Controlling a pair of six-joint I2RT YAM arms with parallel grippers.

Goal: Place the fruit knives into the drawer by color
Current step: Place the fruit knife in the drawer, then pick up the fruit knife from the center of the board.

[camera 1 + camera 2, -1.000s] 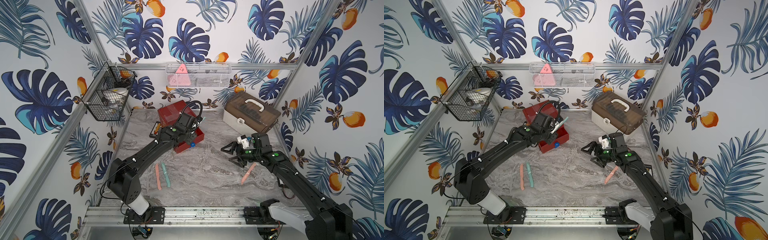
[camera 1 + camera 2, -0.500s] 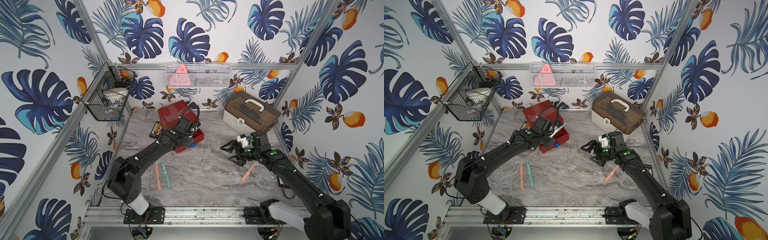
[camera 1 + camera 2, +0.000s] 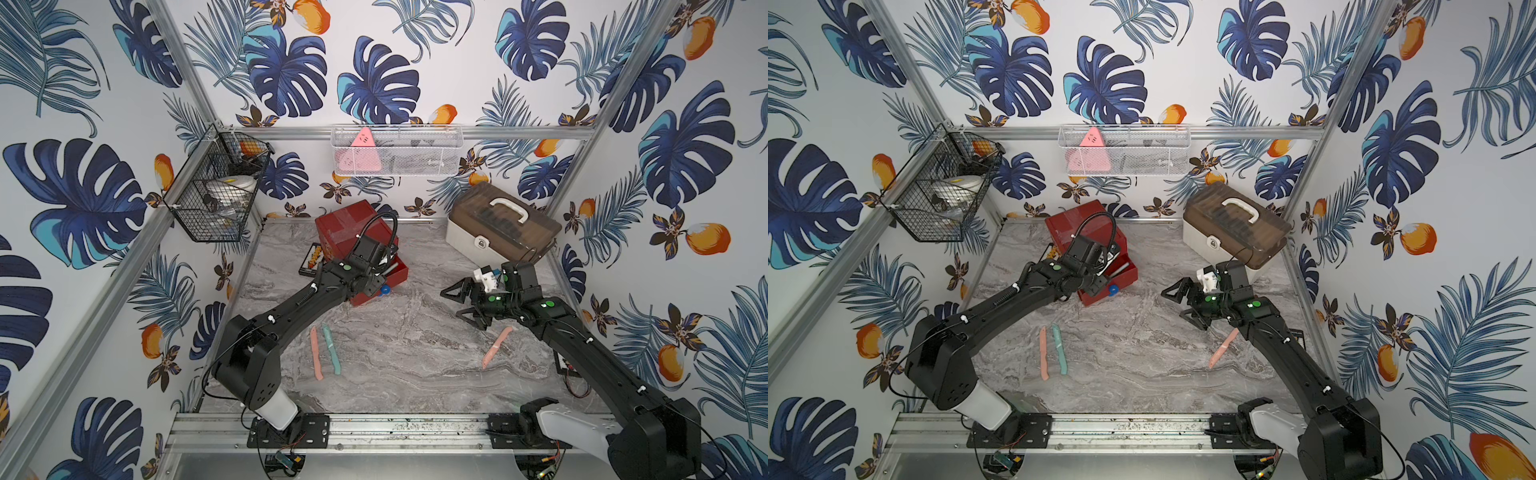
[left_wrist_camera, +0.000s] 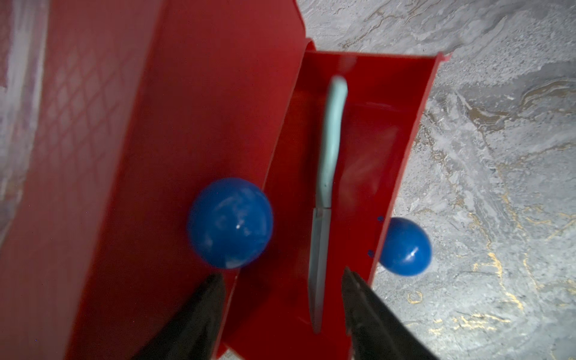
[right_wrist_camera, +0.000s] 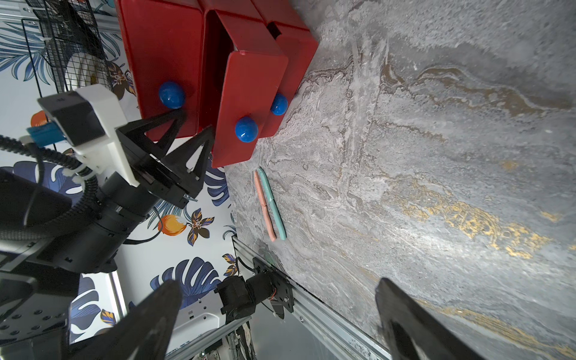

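The red drawer chest stands at the back left of the table, with its middle drawer pulled out. In the left wrist view a knife with a pale teal handle lies loose and blurred inside that drawer. My left gripper hangs open just above it, touching nothing. A salmon pink knife and a teal knife lie side by side on the table in front. Another pink knife lies at the right. My right gripper hovers open and empty just behind that knife.
A beige case with a brown lid stands at the back right. A small black abacus-like thing lies left of the chest. A black wire basket hangs on the left wall and a white mesh basket on the back wall.
My left gripper came down over the pulled-out drawer and opened, letting go of the teal knife, which now lies in the drawer. The right arm barely moved.
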